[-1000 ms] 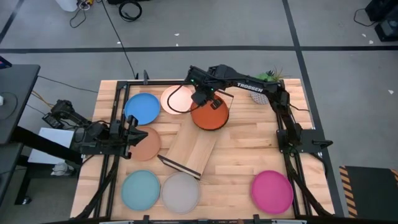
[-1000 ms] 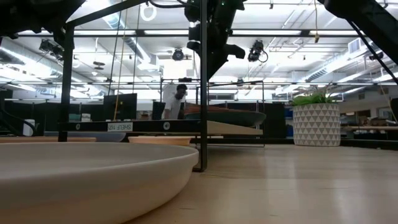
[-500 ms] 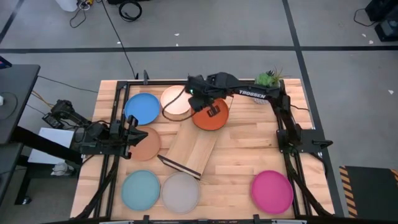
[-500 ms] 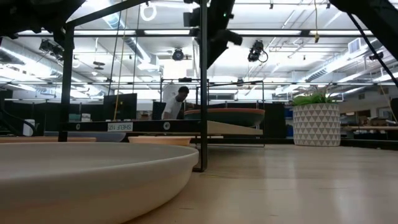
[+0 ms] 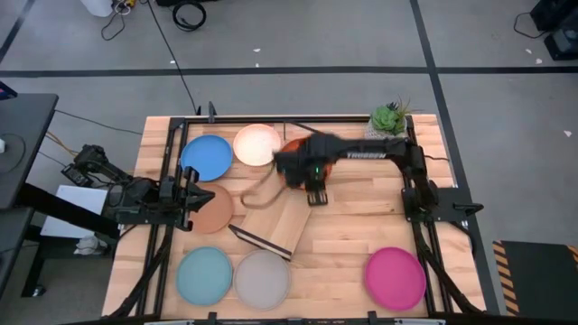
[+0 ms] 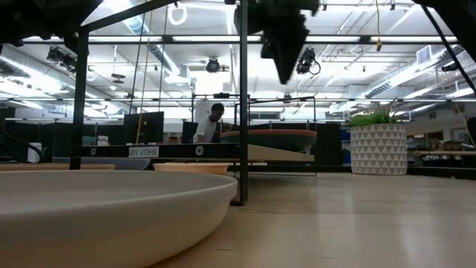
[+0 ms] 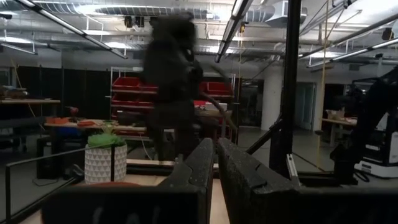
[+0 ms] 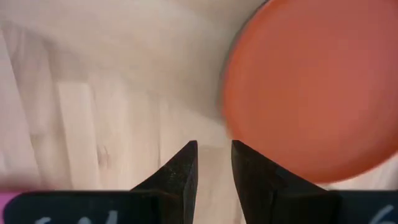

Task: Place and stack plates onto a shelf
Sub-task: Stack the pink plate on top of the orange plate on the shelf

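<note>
The slatted wooden tabletop (image 5: pixel 361 226) is what everything's sat on, with the shelf (image 5: pixel 282 217) laid at an angle near its middle, one end up by the far plates and the black wire frame showing at the end nearer the front edge. Plates are spread around it: blue (image 5: pixel 206 157) and cream (image 5: pixel 256 144) along the far edge, terracotta brown (image 5: pixel 213 209) by the left edge, pale blue (image 5: pixel 204 275) and grey (image 5: pixel 263 277) side by side at the front edge, pink (image 5: pixel 396 277) at the front right corner. The orange plate (image 5: pixel 293 149) is seen at the far end of the shelf, mostly covered by the right arm from above. The right gripper (image 8: pixel 214 163) is held over the shelf just beside that orange plate, fingers nearly together with nothing between them. The left gripper (image 7: pixel 216 163) is parked at the left edge, well above the brown plate, jaws closed and empty. A potted plant (image 5: pixel 389 118) is tucked at the far right.
</note>
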